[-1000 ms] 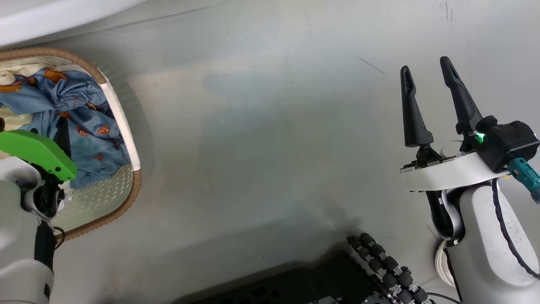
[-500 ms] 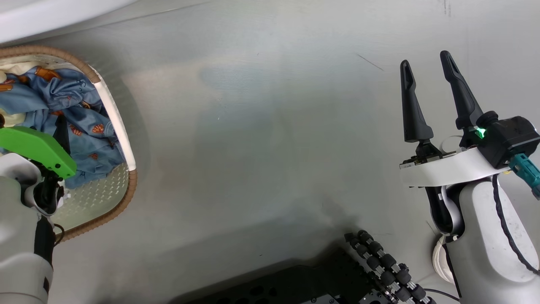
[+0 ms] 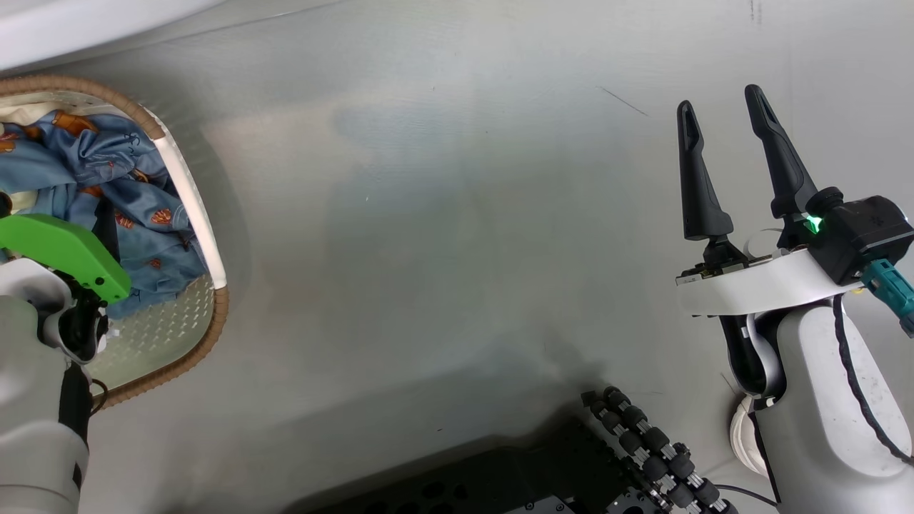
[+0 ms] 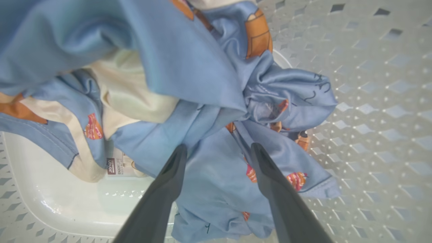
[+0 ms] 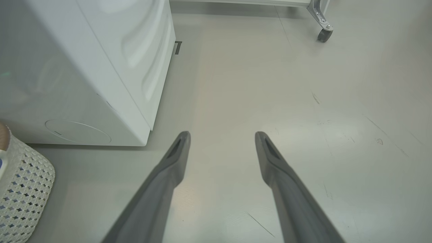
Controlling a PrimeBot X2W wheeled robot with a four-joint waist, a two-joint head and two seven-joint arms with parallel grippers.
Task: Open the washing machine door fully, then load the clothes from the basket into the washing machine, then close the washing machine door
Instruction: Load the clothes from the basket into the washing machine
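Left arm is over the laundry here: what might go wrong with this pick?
The left gripper stands open over the bunched clothes; its fingers may pinch only one fold, leaving the cream piece behind. Tangled fabric could also drag the perforated basket along.

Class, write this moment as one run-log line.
phase: pre-grasp | left gripper: open over clothes in basket | right gripper: open, empty, above floor
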